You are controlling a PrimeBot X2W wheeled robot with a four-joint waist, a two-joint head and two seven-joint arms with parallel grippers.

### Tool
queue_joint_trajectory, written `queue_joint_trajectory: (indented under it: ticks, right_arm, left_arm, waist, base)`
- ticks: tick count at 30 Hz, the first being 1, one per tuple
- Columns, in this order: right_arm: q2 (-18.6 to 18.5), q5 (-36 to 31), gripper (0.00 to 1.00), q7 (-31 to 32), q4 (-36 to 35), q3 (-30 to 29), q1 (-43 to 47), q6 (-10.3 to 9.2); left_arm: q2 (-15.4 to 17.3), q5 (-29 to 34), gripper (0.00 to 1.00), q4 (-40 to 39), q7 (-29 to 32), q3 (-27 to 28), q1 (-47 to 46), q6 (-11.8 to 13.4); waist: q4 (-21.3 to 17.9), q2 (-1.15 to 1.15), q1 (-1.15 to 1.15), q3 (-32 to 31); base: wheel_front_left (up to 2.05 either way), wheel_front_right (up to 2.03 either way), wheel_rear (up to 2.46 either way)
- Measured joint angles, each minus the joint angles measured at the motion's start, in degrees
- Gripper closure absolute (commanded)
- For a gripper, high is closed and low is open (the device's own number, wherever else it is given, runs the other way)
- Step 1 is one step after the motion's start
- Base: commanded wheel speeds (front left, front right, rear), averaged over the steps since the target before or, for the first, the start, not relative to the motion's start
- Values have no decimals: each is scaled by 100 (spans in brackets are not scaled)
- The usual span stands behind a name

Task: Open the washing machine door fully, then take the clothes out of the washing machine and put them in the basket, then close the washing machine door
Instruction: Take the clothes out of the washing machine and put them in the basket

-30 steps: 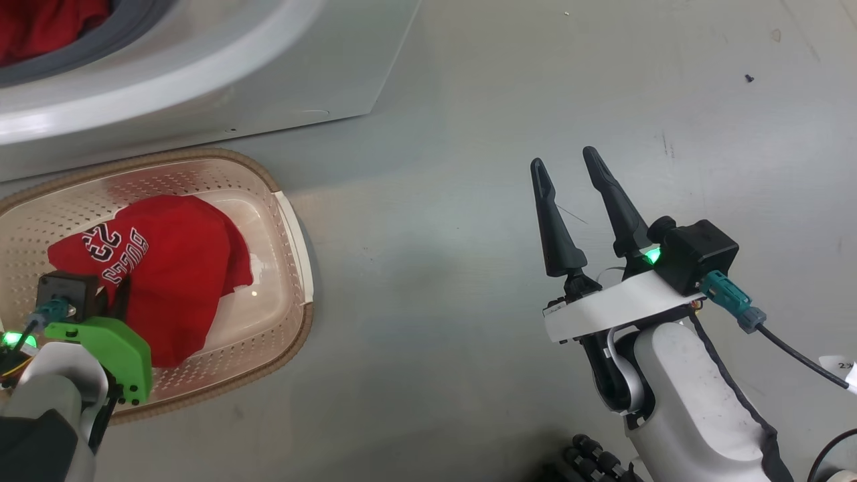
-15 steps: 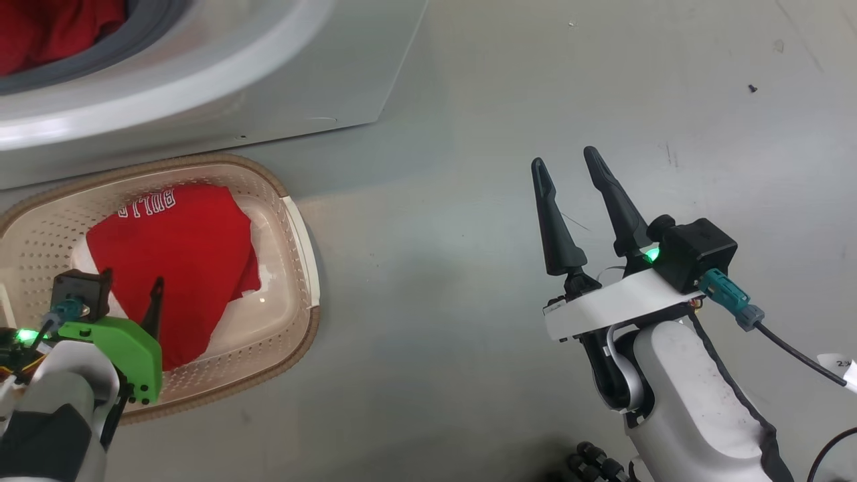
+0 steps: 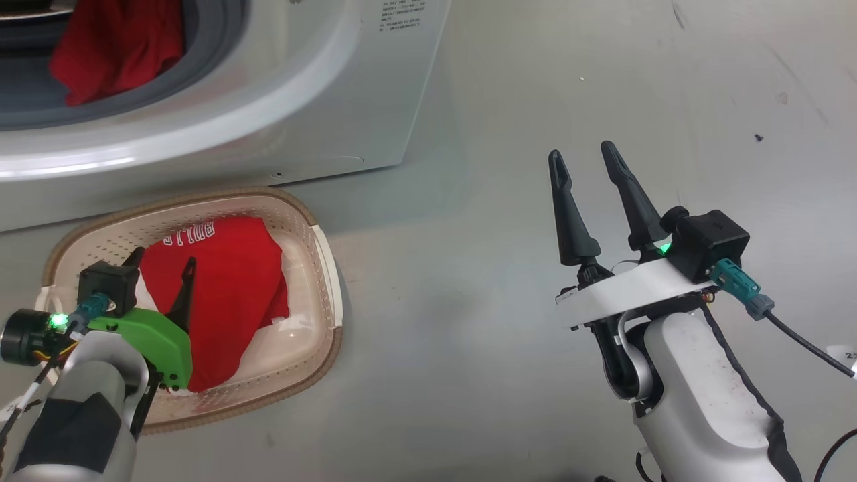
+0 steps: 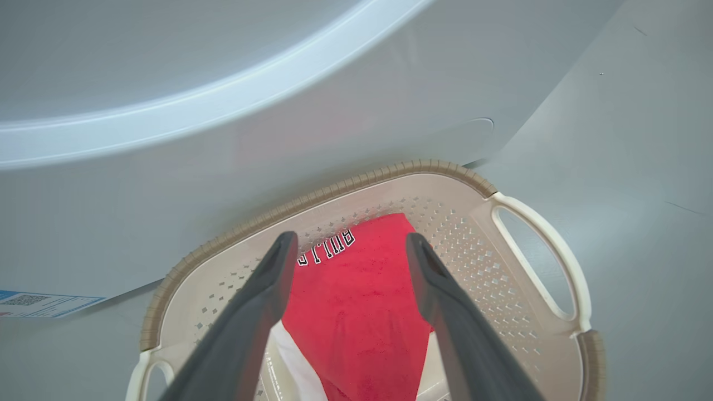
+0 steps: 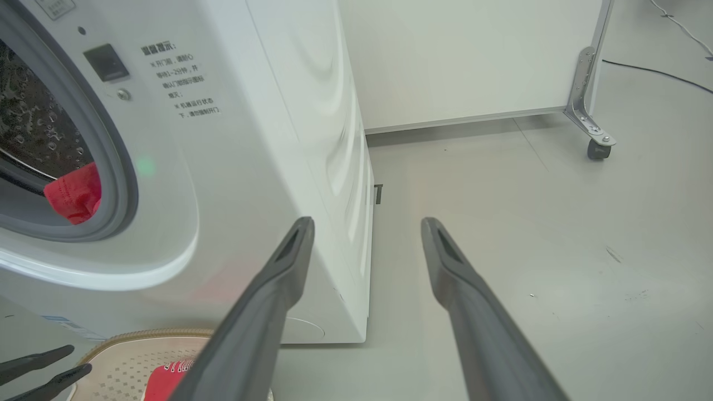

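Left end effector (image 3: 164,257) gapes empty over the basket (image 3: 321,224); right end effector (image 3: 582,151) open too. Limp clothes (image 3: 114,47) at eleven o'clock look light, so pinch a fold.

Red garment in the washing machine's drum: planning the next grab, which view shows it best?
The head view: the red fabric garment spreads broadly behind the grey rubber ring. The right wrist view catches a small red corner of it. The left wrist view faces the cream perforated basket instead.
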Motion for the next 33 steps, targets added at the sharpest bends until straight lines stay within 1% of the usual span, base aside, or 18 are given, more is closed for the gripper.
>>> queue_joint_trajectory:
  ticks: [5,9,14,18,19,21,26,33]
  right_arm:
    - [-1,-58,0,-1,110,-148,28,46]
    - [-4,-116,0,-1,182,-249,70,62]
    - [-4,-170,0,-1,300,-367,294,102]
    - [-5,-188,0,0,328,-524,385,143]
    - [-5,-188,0,0,328,-524,385,143]
    - [-9,-223,0,-1,352,-567,398,151]
    - [-8,-247,0,-1,400,-647,591,210]
    - [-7,-267,0,0,479,-710,928,277]
  left_arm:
    - [-51,-9,0,-155,-98,38,-18,-1]
    - [-158,-60,0,-265,-114,98,-18,-1]
    - [-223,-99,0,-494,-115,133,-2,-2]
    - [-289,-152,0,-1009,-115,207,55,-3]
    - [-289,-152,0,-1009,-115,207,55,-3]
    - [-305,-152,0,-1249,-115,278,92,-25]
    - [-323,-154,0,-1627,-115,430,470,-25]
    - [-356,-170,0,-1942,-115,665,1031,-25]
  waist:
    - [131,0,0,-300]
    - [256,0,0,-552]
    - [422,0,0,-871]
    - [554,0,0,-1137]
    - [554,0,0,-1137]
    - [616,0,0,-1269]
    - [757,0,0,-1608]
    - [914,0,0,-2084]
  base:
    - [0,0,0]
    - [0,0,0]
    - [0,0,0]
    - [0,0,0]
    - [0,0,0]
    - [0,0,0]
    - [0,0,0]
    - [0,0,0]
